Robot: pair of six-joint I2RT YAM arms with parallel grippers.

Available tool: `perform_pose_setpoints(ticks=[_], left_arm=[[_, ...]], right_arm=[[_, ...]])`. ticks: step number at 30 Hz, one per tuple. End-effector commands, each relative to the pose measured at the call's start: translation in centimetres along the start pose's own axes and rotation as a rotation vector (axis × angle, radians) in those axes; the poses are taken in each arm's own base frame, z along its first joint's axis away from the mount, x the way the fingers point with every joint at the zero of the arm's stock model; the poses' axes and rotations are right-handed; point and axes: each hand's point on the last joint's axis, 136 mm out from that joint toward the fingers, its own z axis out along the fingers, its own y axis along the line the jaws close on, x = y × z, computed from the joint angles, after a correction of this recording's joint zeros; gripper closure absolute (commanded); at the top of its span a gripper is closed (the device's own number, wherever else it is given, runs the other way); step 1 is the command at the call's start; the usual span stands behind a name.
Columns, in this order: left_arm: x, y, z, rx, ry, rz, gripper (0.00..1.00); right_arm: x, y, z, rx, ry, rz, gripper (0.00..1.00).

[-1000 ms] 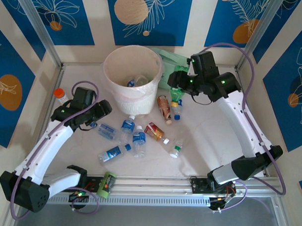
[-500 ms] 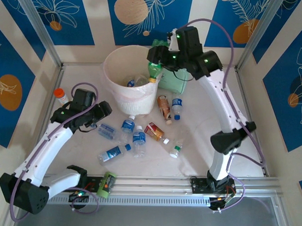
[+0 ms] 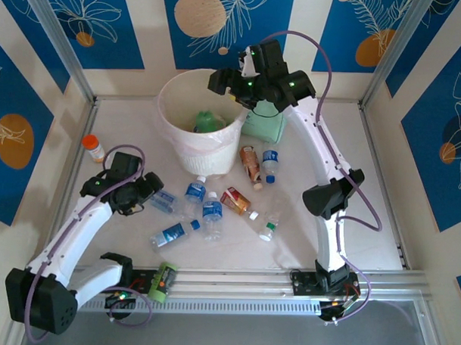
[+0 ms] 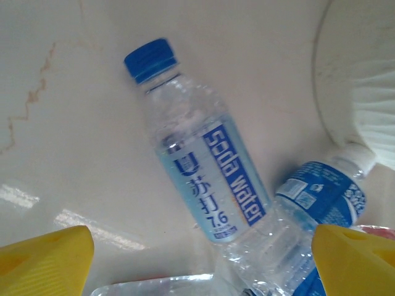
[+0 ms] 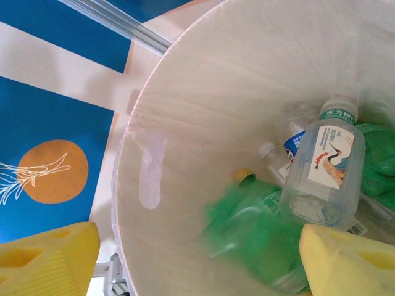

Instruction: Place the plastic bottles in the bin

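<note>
Far edge of worktop (image 3: 351,184), middle: bin (image 3: 178,144). Above its mouth: right claw (image 5: 185,259), fingers apart, empty. Inside, below it: green bottle (image 5: 253,234), blurred. Left-centre, by bin base: left claw (image 4: 197,265), fingers apart, empty, directly over blue-capped water bottle (image 4: 203,172). Bottle lies flat, long axis slanting across finger gap. Left claw far nearer.

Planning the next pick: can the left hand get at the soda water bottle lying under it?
Probably yes. The left hand hangs open over the soda water bottle, whose upper side lies bare; another blue-labelled bottle lies close by its base.
</note>
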Motion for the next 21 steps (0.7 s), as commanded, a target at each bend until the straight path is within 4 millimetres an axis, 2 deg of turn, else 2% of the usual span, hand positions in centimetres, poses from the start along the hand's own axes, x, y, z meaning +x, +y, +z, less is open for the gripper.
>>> perform_pose_setpoints(ticks=[1,6,10,15,21], left_arm=[[0.3,-0.1,1.0,0.016,0.028,-0.059,0.09],[0.6,0.3,2.5,-0.022,0.057,-0.105,0.06],[0.7,0.4,3.8,-0.043,0.076,-0.142,0.07],[0.4,-0.2,5.5,-0.047,0.093,-0.163,0.07],[-0.2,-1.5,7.4,-0.044,0.12,-0.164,0.12]], right_arm=[[0.2,1.5,-1.3,-0.036,0.001,-0.022,0.15],[0.8,2.0,-3.3,-0.019,-0.019,-0.062,0.15],[2.3,2.2,-5.1,-0.011,-0.03,-0.093,0.15],[6.1,1.3,-7.3,-0.013,-0.021,-0.123,0.15],[11.7,-2.5,-10.2,0.013,-0.001,-0.116,0.14]])
